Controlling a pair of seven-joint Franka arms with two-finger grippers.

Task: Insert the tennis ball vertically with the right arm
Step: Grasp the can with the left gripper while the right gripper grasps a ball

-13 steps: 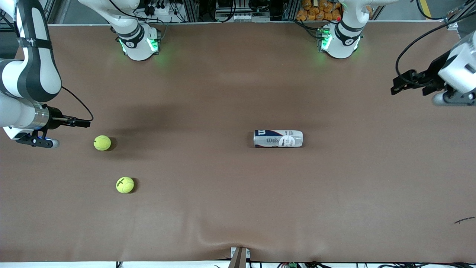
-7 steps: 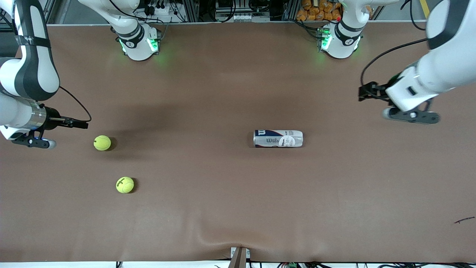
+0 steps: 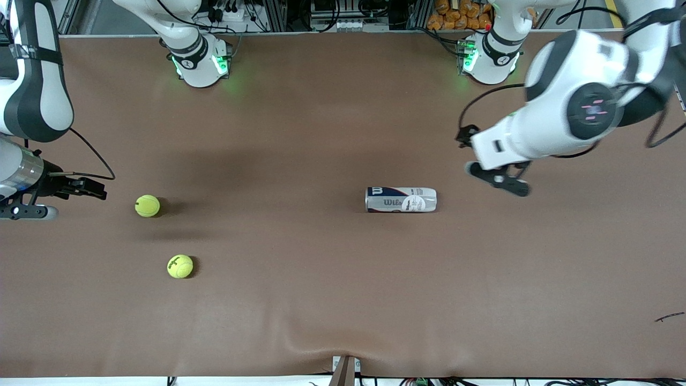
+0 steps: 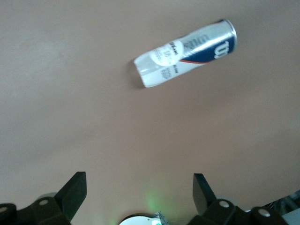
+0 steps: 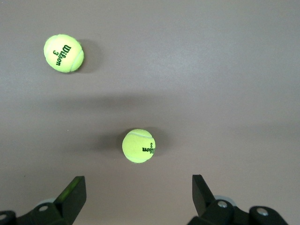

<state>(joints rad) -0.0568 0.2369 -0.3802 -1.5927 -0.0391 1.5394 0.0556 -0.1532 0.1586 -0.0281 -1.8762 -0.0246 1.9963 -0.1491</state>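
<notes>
While most of the frame is taken up by the brown table [image 3: 343, 279], only a few things are found on it. One tennis ball can [image 3: 401, 199] is laid on its side near the middle. Two tennis balls are counted toward the right arm's end: one ball [image 3: 147, 206] and, at about 5 o'clock from it and nearer the front camera, a second ball [image 3: 180, 266].

The left gripper [image 4: 139, 187] is hung over bare table at roughly 2 o'clock from the can, fingers spread wide, nothing held. The right gripper [image 5: 138, 187] is also seen wide open and empty, and it's partly cut off at the front view's edge.
</notes>
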